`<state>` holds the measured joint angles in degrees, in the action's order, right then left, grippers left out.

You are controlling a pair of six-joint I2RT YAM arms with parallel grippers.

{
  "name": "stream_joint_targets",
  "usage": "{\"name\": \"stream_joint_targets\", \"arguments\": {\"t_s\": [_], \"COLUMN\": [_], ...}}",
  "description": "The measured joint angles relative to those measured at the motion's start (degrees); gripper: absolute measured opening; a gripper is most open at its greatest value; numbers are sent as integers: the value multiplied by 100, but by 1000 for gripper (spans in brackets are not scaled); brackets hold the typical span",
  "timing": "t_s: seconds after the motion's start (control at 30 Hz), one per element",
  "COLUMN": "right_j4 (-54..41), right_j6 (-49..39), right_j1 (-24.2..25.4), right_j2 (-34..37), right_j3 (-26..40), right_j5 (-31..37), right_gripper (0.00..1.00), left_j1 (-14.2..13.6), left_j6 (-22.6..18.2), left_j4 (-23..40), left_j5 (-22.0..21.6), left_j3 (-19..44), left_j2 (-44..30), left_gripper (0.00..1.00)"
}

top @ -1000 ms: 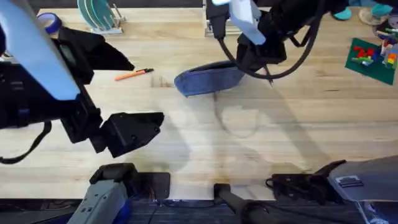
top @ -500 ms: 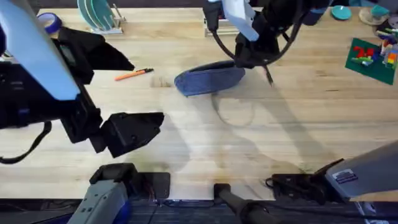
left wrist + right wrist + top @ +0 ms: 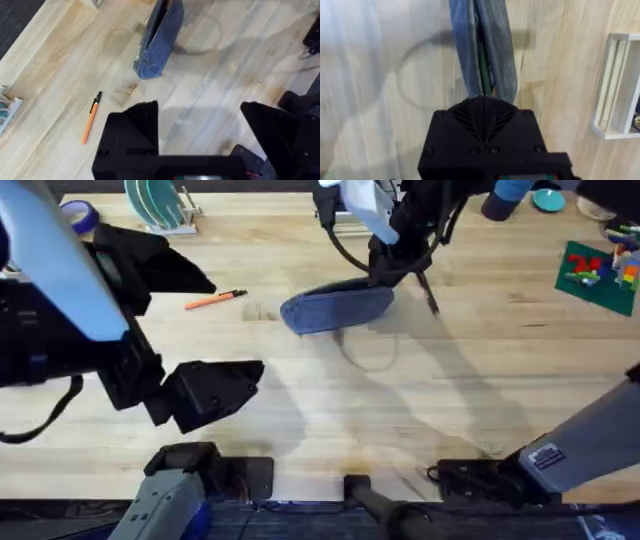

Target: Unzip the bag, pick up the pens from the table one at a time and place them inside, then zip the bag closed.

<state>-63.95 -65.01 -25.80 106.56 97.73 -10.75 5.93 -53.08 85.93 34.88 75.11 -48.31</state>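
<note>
The surface [image 3: 480,380], a wide run of pale planks, carries the bag [image 3: 335,308] towards its far middle, lying with its long axis across the table. Its right end sits directly under the right gripper [image 3: 392,272]. Seen from the right wrist, the pouch [image 3: 482,50] stretches straight away from the fingers, its zipper seam running along that same line, and the near end disappears beneath the black finger housing. The two fingers appear pressed together over that end, probably holding a thin pen above the open bag, though the actual contact is hidden.

The left gripper [image 3: 215,390] hangs well back from the bag, near the left front of the surface. Its fingers [image 3: 132,135] stand wide apart with nothing between them.

The orange pen [image 3: 216,300] lies on the surface to the left of the bag, well apart from it, its long axis roughly parallel to the pouch and its dark tip pointing towards it. From the left wrist it [image 3: 91,117] sits just ahead of the open fingers, so the left arm is the nearer one for picking it up.

My reading is that the zipper travel, whichever way it goes, must follow the bag's length.
</note>
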Motion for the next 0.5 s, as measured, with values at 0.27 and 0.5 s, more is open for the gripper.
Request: {"name": "stream_joint_targets", "arguments": {"t_s": [0.27,0.5], "right_j4": [32,150], "right_j6": [0,0], "right_j1": [40,98], "right_j2": [55,55], "right_j3": [62,70], "right_j5": [-2,-1], "right_gripper": [28,28], "left_j1": [0,0], "left_j6": [0,0], "left_j4": [1,1], "left_j5": [1,1], "left_j3": [0,0], "left_j2": [0,0], "left_gripper": [993,995]}}
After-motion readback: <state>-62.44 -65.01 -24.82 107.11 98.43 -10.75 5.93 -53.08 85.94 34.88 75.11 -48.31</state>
